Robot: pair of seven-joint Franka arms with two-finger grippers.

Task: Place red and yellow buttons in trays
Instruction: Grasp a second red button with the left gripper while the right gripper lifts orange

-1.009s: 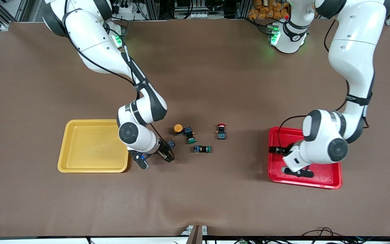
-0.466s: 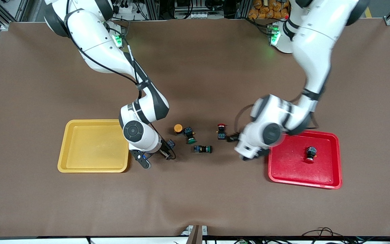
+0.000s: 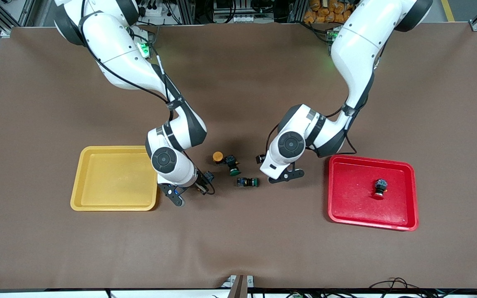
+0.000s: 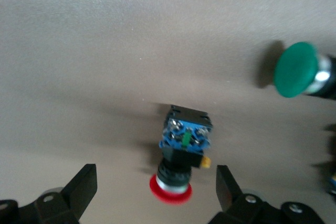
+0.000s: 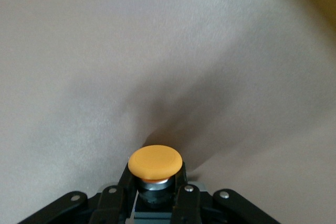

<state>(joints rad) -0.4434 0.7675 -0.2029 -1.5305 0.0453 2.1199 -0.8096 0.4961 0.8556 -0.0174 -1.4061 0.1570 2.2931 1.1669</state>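
Note:
My right gripper is shut on an orange-yellow-capped button, over the cloth beside the yellow tray. My left gripper is open and straddles a red-capped button lying on the cloth; my left hand hides that button in the front view. A second yellow-capped button lies on the cloth. Another red-capped button lies in the red tray. The yellow tray holds nothing.
Two green-capped switches lie on the cloth between the grippers, one touching the loose yellow button, one nearer the front camera. One green cap shows in the left wrist view. The brown cloth covers the whole table.
My left arm left the red tray, where a red button now lies, and swung to the red button at the table's middle. My right gripper has barely moved.

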